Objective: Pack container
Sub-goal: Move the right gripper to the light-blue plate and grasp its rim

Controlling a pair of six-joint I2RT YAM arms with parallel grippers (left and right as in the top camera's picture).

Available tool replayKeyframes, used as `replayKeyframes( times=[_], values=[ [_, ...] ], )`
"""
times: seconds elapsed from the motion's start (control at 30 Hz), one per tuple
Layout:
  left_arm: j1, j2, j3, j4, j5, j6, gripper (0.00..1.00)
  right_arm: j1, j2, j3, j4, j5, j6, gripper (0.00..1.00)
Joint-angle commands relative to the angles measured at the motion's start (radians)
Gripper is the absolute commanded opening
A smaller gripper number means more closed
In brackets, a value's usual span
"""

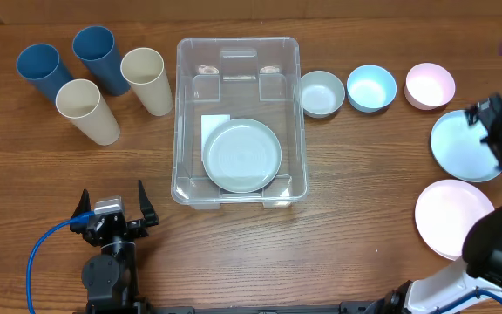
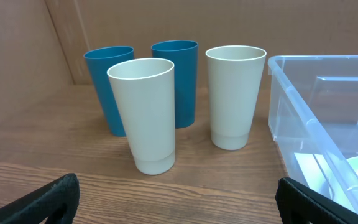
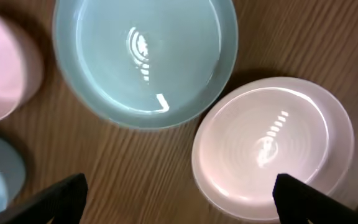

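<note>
Resting low at the near left edge of the surface (image 1: 364, 174), the left arm aims the left pincer (image 1: 112, 196) at the cups. Its black fingers (image 2: 48, 200) are spread wide with nothing between them.

The right arm reaches in from the right edge and holds the right pincer (image 3: 179, 204) above the plates, looking straight down. Its fingers (image 3: 306, 198) also stand far apart and grip nothing. Below it, a pale blue plate (image 3: 145, 59) and a pink plate (image 3: 272, 149) lie just beside each other.

The container (image 1: 184, 105) sits at the middle of the surface, upright and open-topped. A pale green plate (image 1: 242, 155) lies flat on its floor, partly over a white label (image 1: 215, 125).

To the container's left stand four upright cups, two blue cups (image 1: 98, 54) at the back and two cream cups (image 1: 85, 109) nearer (one of the cream pair is close to the container's wall). To its right runs a row of three bowls: a green bowl (image 1: 322, 93) just beside the rim, then a blue bowl (image 1: 371, 87), then a pink bowl (image 1: 430, 85).

The surface is brown wood grain. In the left wrist view, a plain brown panel (image 2: 36, 43) rises behind the cups.
</note>
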Motion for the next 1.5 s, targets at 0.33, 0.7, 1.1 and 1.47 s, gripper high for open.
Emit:
replayKeyframes(
  times=[0.33,0.7,1.1,1.47],
  values=[
    [0.005,-0.010,-0.003,0.002,0.009,0.016,1.00,-0.116,-0.010,-0.335,0.462,0.057,-0.055,0.99],
    [0.005,-0.010,-0.003,0.002,0.009,0.016,1.00,-0.116,0.052,-0.336,0.516,0.111,-0.047,0.97],
    [0.005,-0.010,-0.003,0.002,0.009,0.016,1.00,-0.116,0.190,-0.336,0.590,0.116,-0.048,0.49],
    [0.005,-0.010,-0.003,0.002,0.009,0.015,1.00,-0.116,0.203,-0.336,0.604,0.116,-0.045,0.04]
  ],
)
